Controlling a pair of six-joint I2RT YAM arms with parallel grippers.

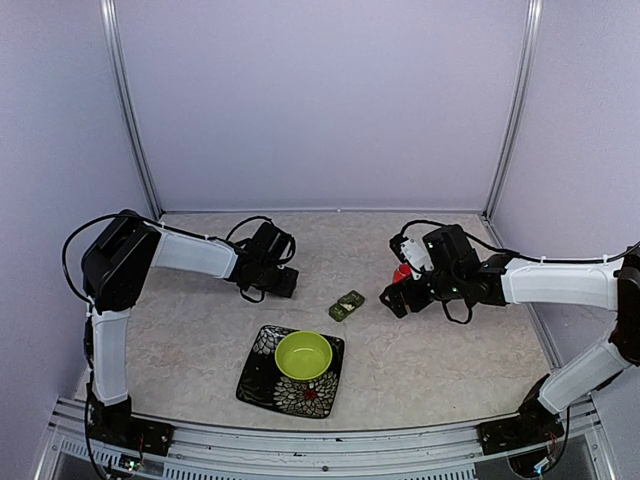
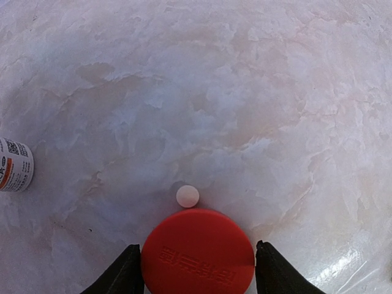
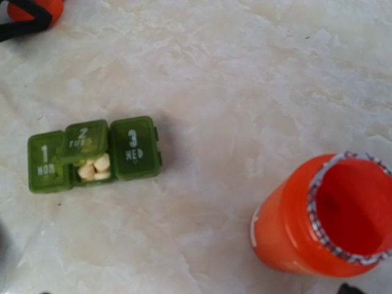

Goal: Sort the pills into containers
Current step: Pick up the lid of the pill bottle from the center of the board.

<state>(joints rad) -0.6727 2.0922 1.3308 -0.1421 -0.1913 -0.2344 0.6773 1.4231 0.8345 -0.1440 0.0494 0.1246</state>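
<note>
The dark green pillbox [image 1: 347,305] lies on the table between my arms. In the right wrist view the pillbox [image 3: 92,156] shows three compartments; the middle lid is up, with several white pills [image 3: 94,168] inside. The open orange bottle [image 3: 331,214] stands upright to its right, and shows by my right gripper [image 1: 395,298], whose fingers are spread out of the wrist view, holding nothing. My left gripper [image 2: 198,275] is closing on a red cap [image 2: 198,251] low over the table. One white pill [image 2: 187,196] lies loose just beyond the cap.
A lime-green bowl [image 1: 303,355] sits on a black patterned plate [image 1: 262,385] at the near middle. A white labelled object [image 2: 13,164] lies at the left edge of the left wrist view. Pale walls close the back and sides.
</note>
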